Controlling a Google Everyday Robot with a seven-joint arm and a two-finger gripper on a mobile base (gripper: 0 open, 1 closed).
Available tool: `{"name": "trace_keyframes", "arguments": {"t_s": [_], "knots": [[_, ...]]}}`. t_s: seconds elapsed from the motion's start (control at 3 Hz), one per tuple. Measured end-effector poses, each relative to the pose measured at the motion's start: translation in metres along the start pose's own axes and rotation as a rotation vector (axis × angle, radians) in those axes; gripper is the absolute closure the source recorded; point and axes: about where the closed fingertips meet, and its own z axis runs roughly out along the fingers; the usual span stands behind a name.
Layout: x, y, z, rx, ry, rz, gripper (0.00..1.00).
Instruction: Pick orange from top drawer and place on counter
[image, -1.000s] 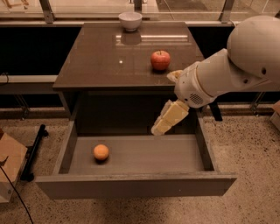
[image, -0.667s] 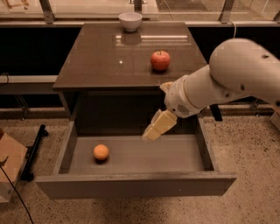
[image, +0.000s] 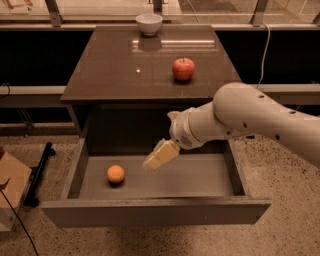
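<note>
The orange (image: 115, 173) lies on the floor of the open drawer (image: 150, 212), in its left part. The tool (image: 160, 155) hangs over the drawer's middle, right of the fruit, higher and apart from it. It is spread fully open. The reach probably goes left and down.

The hand (image: 151, 163) is seen above the middle of the open top drawer (image: 155, 212). Bare floor lies between it and the orange (image: 115, 173). On the bench (image: 115, 75), an apple (image: 183, 68) and a white bowl (image: 149, 23) are noted; its front-left is unoccupied.
</note>
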Motion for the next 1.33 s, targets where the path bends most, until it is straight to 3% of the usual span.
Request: {"name": "trace_keyframes", "arguments": {"t_s": [0.67, 1.33], "knots": [[-0.009, 0.017, 0.092, -0.104, -0.155, 0.049, 0.0], [-0.019, 0.055, 0.162, -0.238, -0.219, 0.071, 0.0]]}}
